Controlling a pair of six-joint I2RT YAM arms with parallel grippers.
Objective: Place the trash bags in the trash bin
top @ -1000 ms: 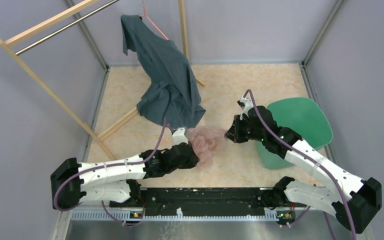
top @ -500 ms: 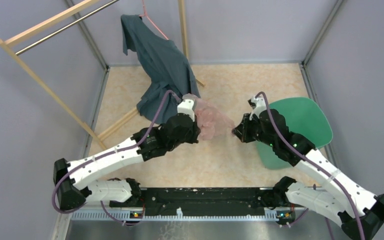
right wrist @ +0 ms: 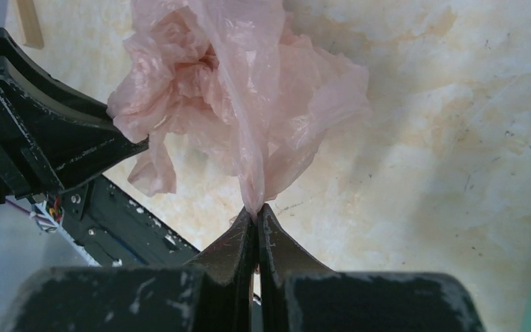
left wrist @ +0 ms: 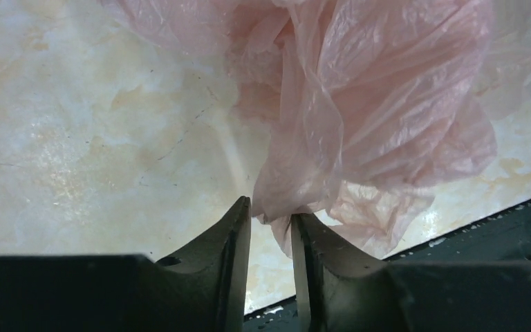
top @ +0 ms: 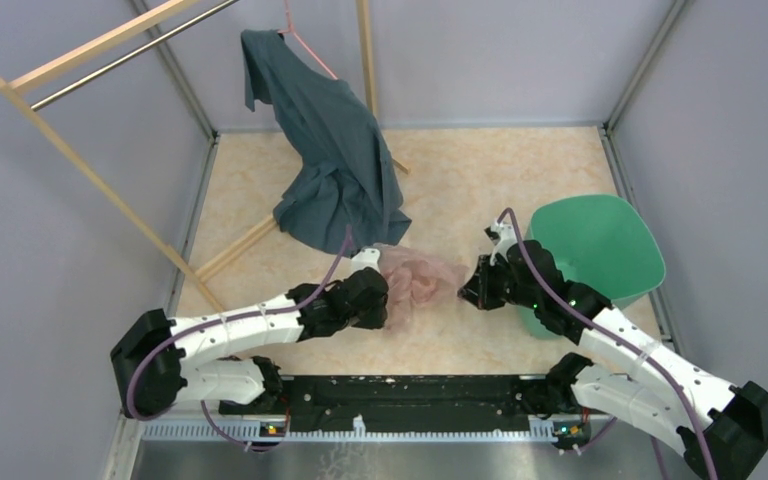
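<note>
The pale pink trash bag (top: 420, 278) hangs crumpled between my two grippers, just above the marble floor. My right gripper (top: 463, 290) is shut on a twisted corner of it; in the right wrist view the film (right wrist: 242, 90) runs straight into the pinched tips (right wrist: 255, 211). My left gripper (top: 386, 298) sits at the bag's left side. In the left wrist view its jaws (left wrist: 271, 207) stand apart with floor showing between them, and a fold of the bag (left wrist: 373, 104) dangles at the tips without being pinched. The teal trash bin (top: 560, 207) stands upright just right of the right gripper.
A dark blue-grey shirt (top: 335, 170) hangs from a wooden rack (top: 90, 170) at the back left, its hem close to the left gripper. Grey walls enclose the floor. The black base rail (top: 410, 390) runs along the near edge.
The left arm swung out toward the shirt with the bag, then came back nearer, and its jaws have parted. The right gripper came slightly nearer and lower, still pinching the bag.
</note>
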